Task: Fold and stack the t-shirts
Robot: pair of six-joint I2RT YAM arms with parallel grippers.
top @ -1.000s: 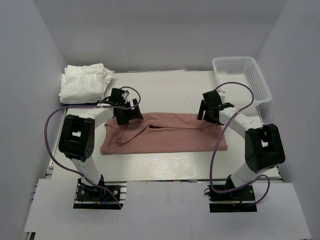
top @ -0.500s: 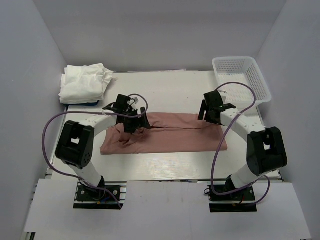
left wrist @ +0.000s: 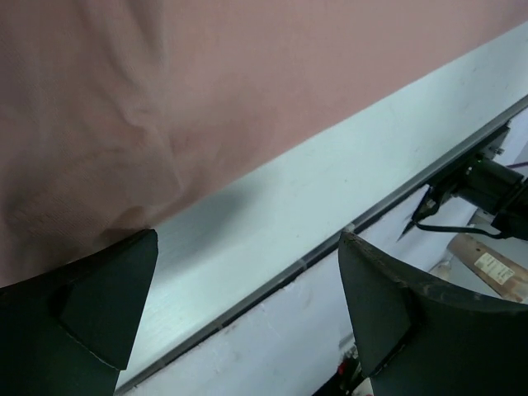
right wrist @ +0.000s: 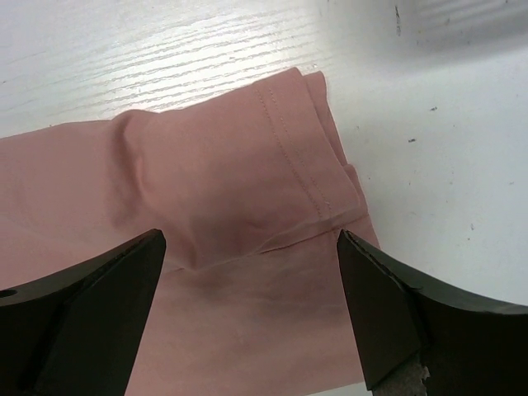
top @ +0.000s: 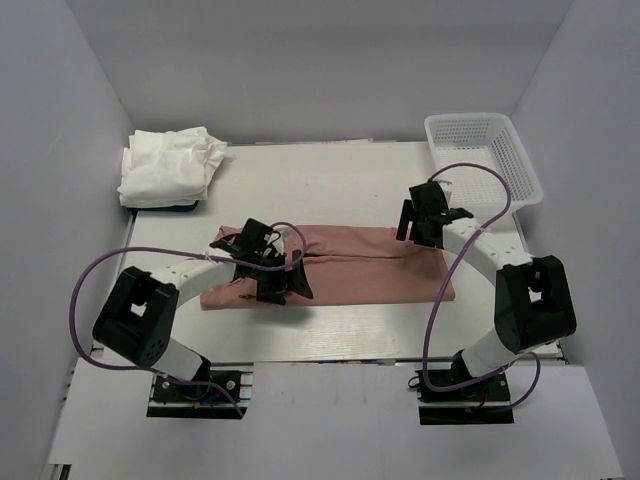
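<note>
Both claws gape wide and empty. The left gripper [top: 288,287] hangs over the near hem of the pink t-shirt [top: 370,268] at mid-frame, and should dip low to pinch the hem cleanly. A second ago it sat at the shirt's far edge, and the right gripper [top: 420,230] hovers over the shirt's right end; white t-shirts [top: 165,165] lie stacked at upper left.

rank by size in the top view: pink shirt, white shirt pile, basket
1. pink t-shirt, clearly the largest
2. white mesh basket and white t-shirt pile: they look about alike, so I won't rank one over the other
</note>
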